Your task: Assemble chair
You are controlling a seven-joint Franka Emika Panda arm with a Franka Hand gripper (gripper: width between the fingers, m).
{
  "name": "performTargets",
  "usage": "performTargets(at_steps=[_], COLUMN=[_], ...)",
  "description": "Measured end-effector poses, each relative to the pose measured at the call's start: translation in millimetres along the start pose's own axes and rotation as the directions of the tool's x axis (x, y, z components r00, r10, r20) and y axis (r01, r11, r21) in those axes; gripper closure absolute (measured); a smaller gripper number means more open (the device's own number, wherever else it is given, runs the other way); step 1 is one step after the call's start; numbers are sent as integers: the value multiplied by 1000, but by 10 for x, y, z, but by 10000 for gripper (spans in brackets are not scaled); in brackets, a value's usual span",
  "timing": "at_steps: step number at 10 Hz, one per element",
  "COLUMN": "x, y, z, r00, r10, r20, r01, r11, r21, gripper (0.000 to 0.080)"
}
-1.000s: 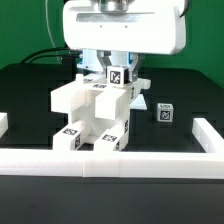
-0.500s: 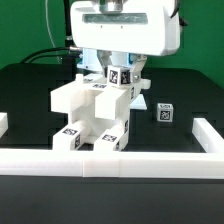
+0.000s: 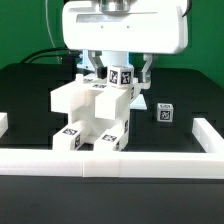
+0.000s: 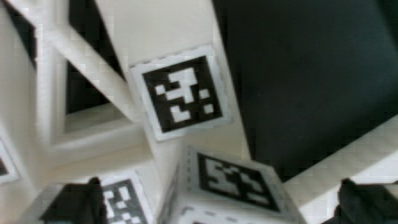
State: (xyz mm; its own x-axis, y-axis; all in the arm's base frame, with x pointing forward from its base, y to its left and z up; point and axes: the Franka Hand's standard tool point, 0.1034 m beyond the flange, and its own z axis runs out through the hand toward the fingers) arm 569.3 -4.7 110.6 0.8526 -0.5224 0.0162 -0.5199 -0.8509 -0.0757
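The partly built chair of white blocky parts stands mid-table, with tags low on its front. At its top a tagged chair part stands upright. My gripper hangs right over that part, open, one finger on each side and apart from it. In the wrist view the same tagged part fills the space between my gripper and its dark fingertips, with gaps on both sides. A larger tag on a chair slab lies beyond it.
A small tagged white chair piece lies alone at the exterior view's right of the chair. A low white border rail runs along the front and turns back at both ends. Dark cables trail at the back left.
My gripper has opened: the fingers, shut on the top tagged part a second ago, have spread away from it. The part stays in place on the chair.
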Motion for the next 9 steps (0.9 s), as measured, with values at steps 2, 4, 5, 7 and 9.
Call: performTargets(at_steps=[2,4,5,7,9], x=[1,-2,-10,-22,-6], y=[-5,-4,-20,-32,-11], z=[-6,-3,-2,4,0], r00=[976,905,874,794,697], r10=[-217,-425,-486,-607,-717], r20=[0,2,1,2,6], r01=[217,425,486,607,717], r11=[976,905,874,794,697], r21=[-2,-2,0,0,-11], gripper=[150,150,150,150,150])
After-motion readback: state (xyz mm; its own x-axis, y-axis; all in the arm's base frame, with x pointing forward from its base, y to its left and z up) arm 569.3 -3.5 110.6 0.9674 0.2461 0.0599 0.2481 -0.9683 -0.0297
